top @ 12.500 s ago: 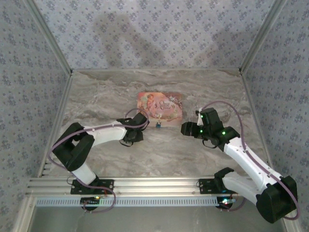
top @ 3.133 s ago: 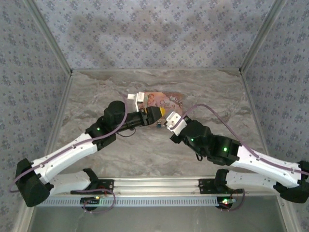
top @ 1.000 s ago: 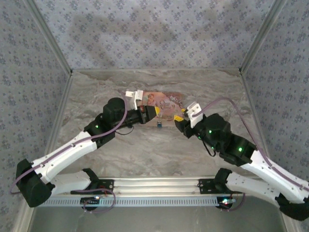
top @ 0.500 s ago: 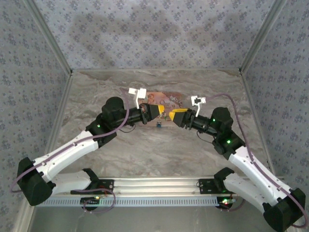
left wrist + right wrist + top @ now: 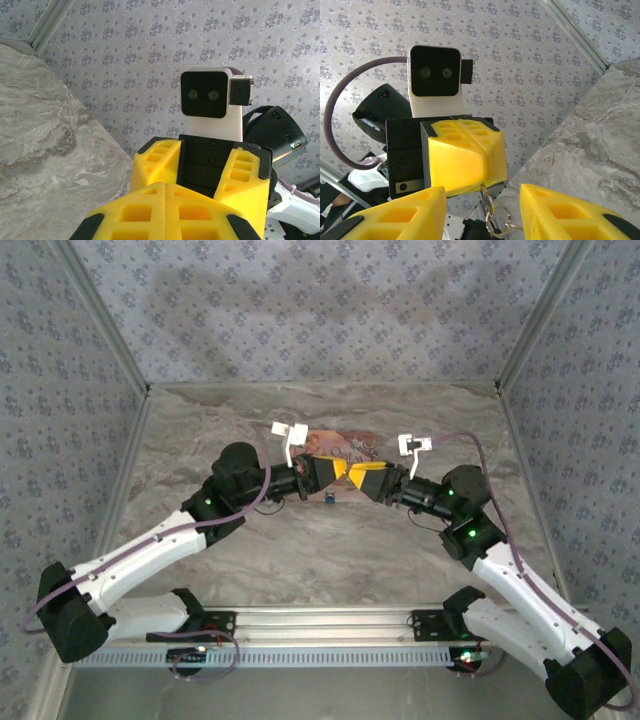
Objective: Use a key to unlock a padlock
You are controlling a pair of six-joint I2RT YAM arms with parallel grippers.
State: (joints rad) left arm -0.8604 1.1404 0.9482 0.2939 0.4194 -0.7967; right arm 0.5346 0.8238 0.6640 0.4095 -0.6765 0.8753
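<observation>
My left gripper point(image 5: 338, 471) is shut on the key point(image 5: 485, 193). The key's silvery blade hangs out of the closed yellow fingertips point(image 5: 465, 160), with key rings point(image 5: 496, 220) dangling below it. My right gripper point(image 5: 360, 478) faces it tip to tip and stands open; its yellow fingers point(image 5: 555, 210) flank the hanging key without touching it. In the left wrist view my shut fingers point(image 5: 165, 210) point at the right gripper point(image 5: 200, 172). The padlock point(image 5: 329, 497), a tiny dark lump, lies on the table just below both grippers.
A flat pink printed box point(image 5: 345, 443) lies on the marble table point(image 5: 200, 430) behind the grippers. Patterned walls point(image 5: 320, 310) close in the back and sides, and a metal rail point(image 5: 320, 620) runs along the near edge.
The right arm has swung left and turned its open jaws toward the left gripper's tips. The left gripper has shifted slightly right and shut on the key.
</observation>
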